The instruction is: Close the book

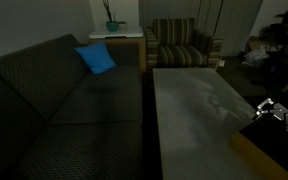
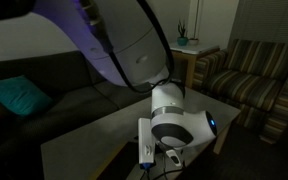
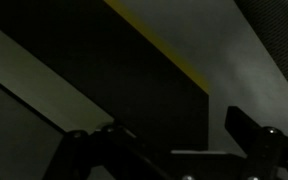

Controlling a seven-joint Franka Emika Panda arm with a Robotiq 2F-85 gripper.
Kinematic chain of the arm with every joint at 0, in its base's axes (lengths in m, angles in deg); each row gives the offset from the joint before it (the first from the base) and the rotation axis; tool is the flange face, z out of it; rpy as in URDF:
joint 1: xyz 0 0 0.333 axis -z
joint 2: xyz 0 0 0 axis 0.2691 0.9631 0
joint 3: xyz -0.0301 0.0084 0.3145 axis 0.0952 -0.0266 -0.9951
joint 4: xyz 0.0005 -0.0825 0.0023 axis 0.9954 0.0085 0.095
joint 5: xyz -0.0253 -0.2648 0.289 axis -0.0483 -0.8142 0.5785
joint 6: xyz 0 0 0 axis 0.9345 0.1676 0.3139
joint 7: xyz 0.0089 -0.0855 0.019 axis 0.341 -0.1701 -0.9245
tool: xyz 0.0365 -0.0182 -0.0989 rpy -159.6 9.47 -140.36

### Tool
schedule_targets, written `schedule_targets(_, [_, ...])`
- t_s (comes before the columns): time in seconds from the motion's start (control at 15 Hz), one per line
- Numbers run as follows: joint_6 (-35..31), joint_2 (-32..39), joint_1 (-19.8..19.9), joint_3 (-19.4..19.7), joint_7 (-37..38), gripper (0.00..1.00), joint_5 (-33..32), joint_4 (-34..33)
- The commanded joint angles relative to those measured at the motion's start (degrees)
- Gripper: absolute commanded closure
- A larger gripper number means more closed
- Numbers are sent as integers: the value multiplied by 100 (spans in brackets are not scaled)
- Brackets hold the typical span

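Observation:
The room is very dim. My gripper (image 1: pixel 277 111) hovers at the side edge of the long grey tabletop (image 1: pixel 184 130), and its fingers look spread and empty. In the wrist view the two dark fingers (image 3: pixel 174 128) stand apart over a dark area bounded by a yellow edge (image 3: pixel 164 50), with grey surface beyond. A paler patch (image 1: pixel 219 100) lies on the grey surface next to the gripper. I cannot tell whether it is the book or a reflection. In an exterior view the arm's wrist and gripper (image 2: pixel 147 150) hang over the table (image 2: pixel 84 145).
A dark sofa (image 1: pixel 54 100) with a blue cushion (image 1: pixel 96 59) runs along the table. A striped armchair (image 1: pixel 179 45) and a side table with a plant (image 1: pixel 112 25) stand at the back. A tan-edged dark panel (image 1: pixel 256 157) sits below the gripper.

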Motion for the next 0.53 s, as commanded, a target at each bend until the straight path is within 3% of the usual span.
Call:
schedule_targets(0.0, [527, 0, 6, -10, -157, 0, 91, -173])
schedule_targets(0.47, [1319, -7, -471, 49, -324, 0, -155, -572])
